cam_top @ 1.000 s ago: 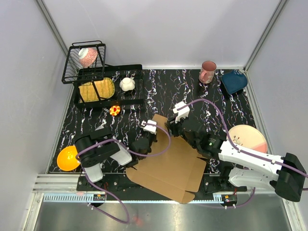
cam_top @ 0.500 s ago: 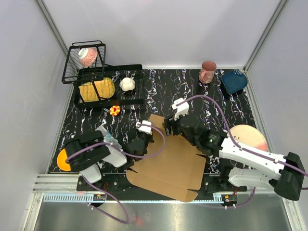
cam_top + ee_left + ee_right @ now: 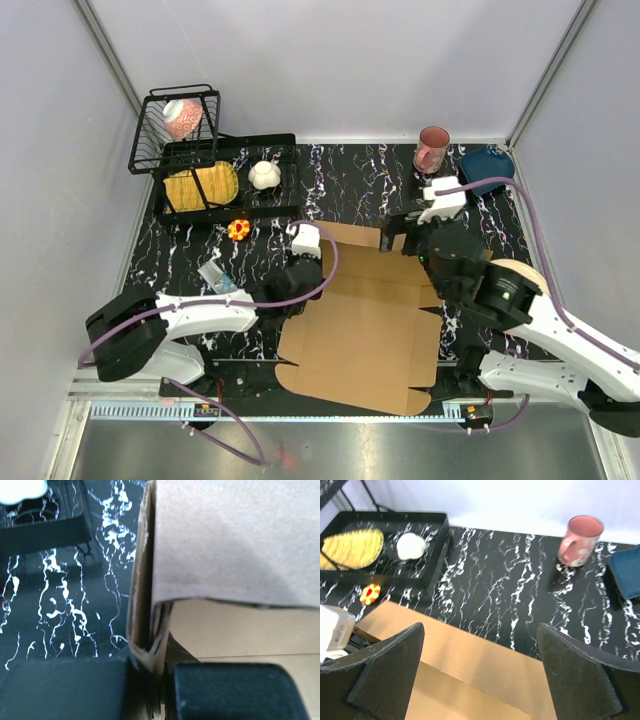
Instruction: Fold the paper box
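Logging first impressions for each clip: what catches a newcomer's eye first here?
The brown paper box stands partly folded up, front and centre. The left gripper is shut on its left edge, while the right gripper hangs open above its far edge; a pink mug stands back right.

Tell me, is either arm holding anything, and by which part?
The left gripper pinches the paper box by its left edge; the right gripper holds nothing.

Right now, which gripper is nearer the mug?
Right. The right gripper hangs over the far edge of the box, short of the mug; the left gripper is shut on its left edge, farther away.
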Robot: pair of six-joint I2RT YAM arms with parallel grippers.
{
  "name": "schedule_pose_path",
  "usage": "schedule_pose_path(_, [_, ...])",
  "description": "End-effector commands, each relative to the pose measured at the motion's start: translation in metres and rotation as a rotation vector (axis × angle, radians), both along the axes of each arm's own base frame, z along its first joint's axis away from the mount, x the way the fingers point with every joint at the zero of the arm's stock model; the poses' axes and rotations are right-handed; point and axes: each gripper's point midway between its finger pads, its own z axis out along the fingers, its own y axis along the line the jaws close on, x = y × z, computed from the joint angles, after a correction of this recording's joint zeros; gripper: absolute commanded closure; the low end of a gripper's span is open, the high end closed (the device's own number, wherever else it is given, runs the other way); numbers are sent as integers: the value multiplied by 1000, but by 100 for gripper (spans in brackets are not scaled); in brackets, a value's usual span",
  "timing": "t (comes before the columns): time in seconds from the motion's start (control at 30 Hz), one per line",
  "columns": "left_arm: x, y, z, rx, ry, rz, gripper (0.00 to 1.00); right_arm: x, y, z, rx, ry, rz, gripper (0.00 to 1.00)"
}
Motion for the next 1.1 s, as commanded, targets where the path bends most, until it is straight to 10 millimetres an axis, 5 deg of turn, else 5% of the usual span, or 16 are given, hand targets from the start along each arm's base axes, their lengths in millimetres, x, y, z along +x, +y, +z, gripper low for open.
schedule_pose_path(0.0, [-10,6,-34,84,197,-7,100,-7,-41,34,23,-63,-119,0])
schedule_pose_path(0.17, [-15,8,-56,112,352,-37,100,-18,-61,42,73,-90,-131,0])
schedule_pose_path(0.4, [-7,29,-59,84,446,26,100,-28,-99,-2,132,-6,-310,6])
schedule_pose_path(0.8, [6,83,-45,-18,354,236,100,-40,-63,-112,151,303,-290,56])
schedule_pose_path(1.07, [10,88,-34,-30,288,238,100,-42,-30,-169,190,419,-234,50])
